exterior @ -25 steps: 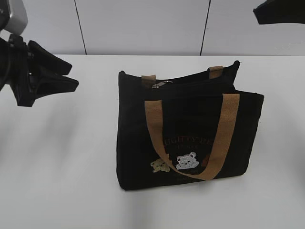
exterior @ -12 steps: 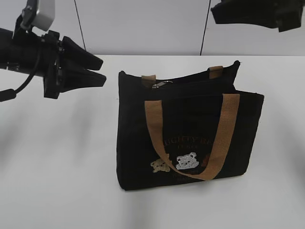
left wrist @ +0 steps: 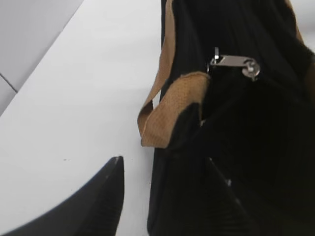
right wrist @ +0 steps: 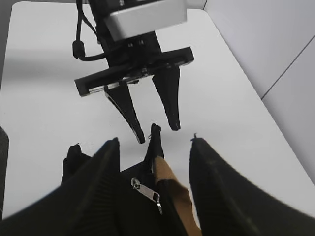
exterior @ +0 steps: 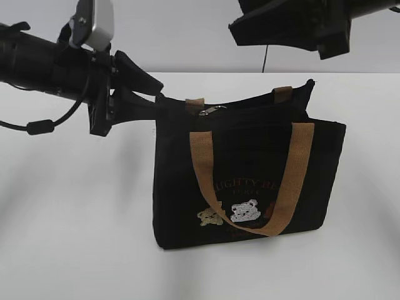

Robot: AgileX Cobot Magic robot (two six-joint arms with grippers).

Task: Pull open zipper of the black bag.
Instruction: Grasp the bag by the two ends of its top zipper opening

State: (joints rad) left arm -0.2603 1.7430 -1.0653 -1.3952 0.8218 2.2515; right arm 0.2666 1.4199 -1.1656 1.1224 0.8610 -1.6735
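Note:
The black bag (exterior: 250,156) stands upright mid-table, with tan handles and bear patches on its front. The zipper (exterior: 212,110) shows as a small silver pull near the top left end, beside a tan strap tab (exterior: 195,102). My left gripper (exterior: 159,95) is open at the bag's top left corner. In the left wrist view its fingertips (left wrist: 118,162) straddle the bag's end edge (left wrist: 172,196), short of the zipper (left wrist: 234,64). My right gripper (exterior: 281,31) hangs open above the bag. The zipper (right wrist: 145,194) lies between and below my right gripper (right wrist: 153,142).
The white table (exterior: 75,219) spreads around the bag, and a white panelled wall (exterior: 187,31) stands behind. The left arm's cable (exterior: 37,127) loops at the far left. The front tan handle (exterior: 294,181) droops down the bag's face.
My left gripper has travelled right, from the table's left side to the bag's top left corner. My right gripper has moved left, over the bag. The bag has not moved.

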